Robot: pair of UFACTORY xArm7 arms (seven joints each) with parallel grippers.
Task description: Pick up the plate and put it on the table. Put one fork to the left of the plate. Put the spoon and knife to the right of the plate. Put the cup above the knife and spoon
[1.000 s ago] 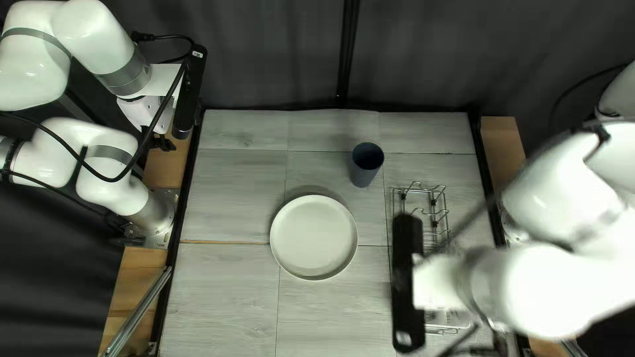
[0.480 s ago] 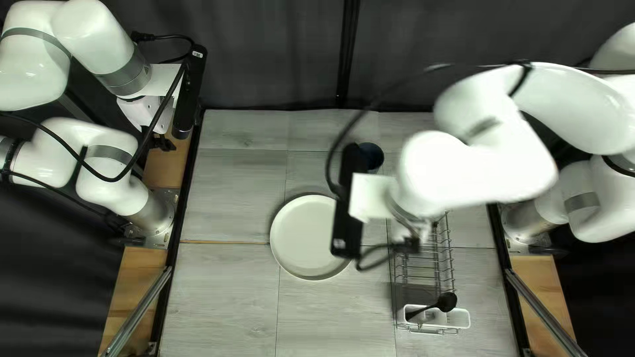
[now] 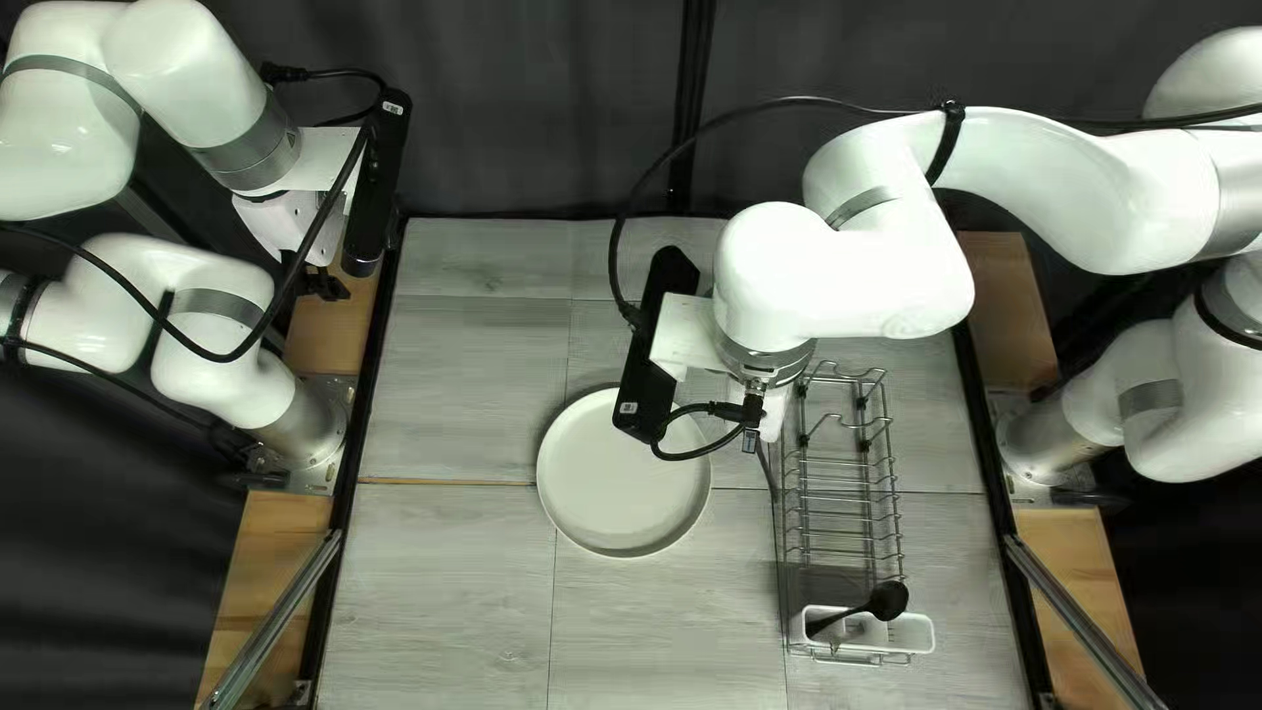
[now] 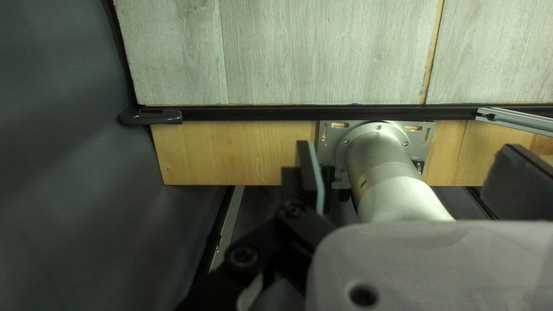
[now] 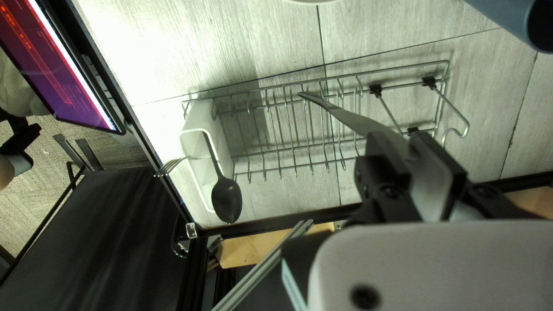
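One knife [image 5: 358,122] is pinched in the right gripper [image 3: 752,439], while the left gripper [image 3: 325,283] stands wide open.

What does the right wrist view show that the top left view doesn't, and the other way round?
Only the right wrist view: the fork sticking out of the caddy, the screen, and the right gripper shut on the knife. It also shows part of the cup; I cannot tell whether any shows past the right arm in the other.

Only the top left view: the left arm and the whole plate.

Both: caddy, black spoon and rack.
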